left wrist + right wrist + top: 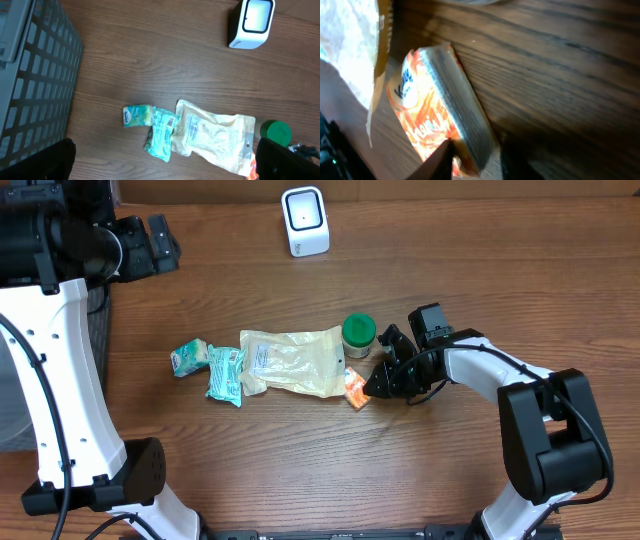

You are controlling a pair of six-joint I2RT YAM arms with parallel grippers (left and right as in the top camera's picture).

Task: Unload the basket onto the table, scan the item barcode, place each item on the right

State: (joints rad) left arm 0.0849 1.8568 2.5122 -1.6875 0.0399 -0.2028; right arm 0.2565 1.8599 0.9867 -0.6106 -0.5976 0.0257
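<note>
Right end effector (371, 386) at the orange packet (355, 390), beside cream pouch (293, 362) and green-lidded jar (358, 333).

The left arm (70, 380) stands on its base at the near left, white link upright, black wrist folded over at the far left corner. The left hand (160, 242) is held high above the tabletop (300, 470), fingers (287, 160) spread fully apart. The right arm (500, 375) reaches low from the near right toward centre. The right hand (380, 383) sits at tabletop level, fingers (440, 157) narrowly gapped; grip not determinable
</note>
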